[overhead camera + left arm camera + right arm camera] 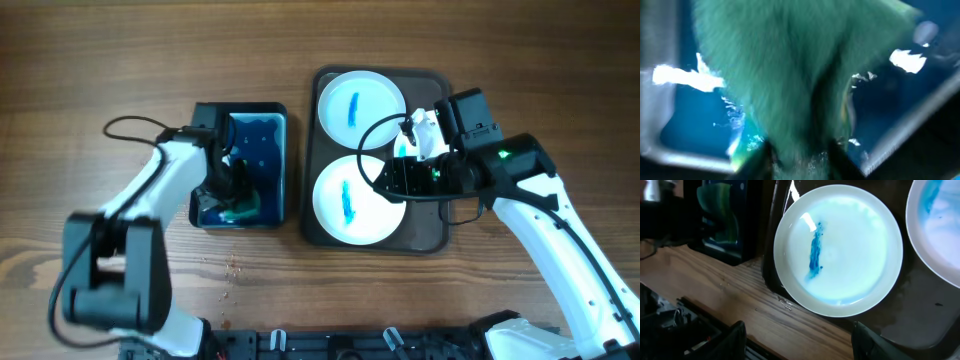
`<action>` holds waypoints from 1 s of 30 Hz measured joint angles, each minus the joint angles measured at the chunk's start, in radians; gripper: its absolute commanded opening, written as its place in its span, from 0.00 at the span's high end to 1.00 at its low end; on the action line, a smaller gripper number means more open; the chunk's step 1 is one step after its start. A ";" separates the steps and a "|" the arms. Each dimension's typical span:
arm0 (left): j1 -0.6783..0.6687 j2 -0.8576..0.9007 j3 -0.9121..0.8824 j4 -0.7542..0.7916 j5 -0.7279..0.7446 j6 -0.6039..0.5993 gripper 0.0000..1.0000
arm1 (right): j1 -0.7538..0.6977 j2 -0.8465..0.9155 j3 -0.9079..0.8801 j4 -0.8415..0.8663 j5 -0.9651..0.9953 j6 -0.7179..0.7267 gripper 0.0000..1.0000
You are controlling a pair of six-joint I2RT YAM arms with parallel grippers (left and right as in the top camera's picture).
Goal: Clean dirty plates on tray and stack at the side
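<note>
Cloth (pixel 790 75) in left gripper (pixel 800 164), plates (pixel 358 102) blue-smeared

**Overhead view, clearances.** Bare wood of the table (pixel 90 60) lies open at the far left and far right. Only a narrow lane of wood separates the small black tray (pixel 282 120) from the brown tray (pixel 428 232). The far plate (pixel 355 100), the near plate (pixel 345 205) and a third plate at the right side nearly fill the brown tray's floor. The right gripper (pixel 392 180), fingers spread, overhangs the near plate's right edge, and a cable (pixel 385 125) loops over the far plate. The left gripper (pixel 235 200), pinching a green cloth (pixel 790 75), occupies the small tray's near half. The far half of that tray shows open liquid.
</note>
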 measured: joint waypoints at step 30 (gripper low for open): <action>0.000 0.060 0.063 0.150 -0.187 0.092 0.96 | 0.000 0.000 0.000 0.003 0.037 0.027 0.34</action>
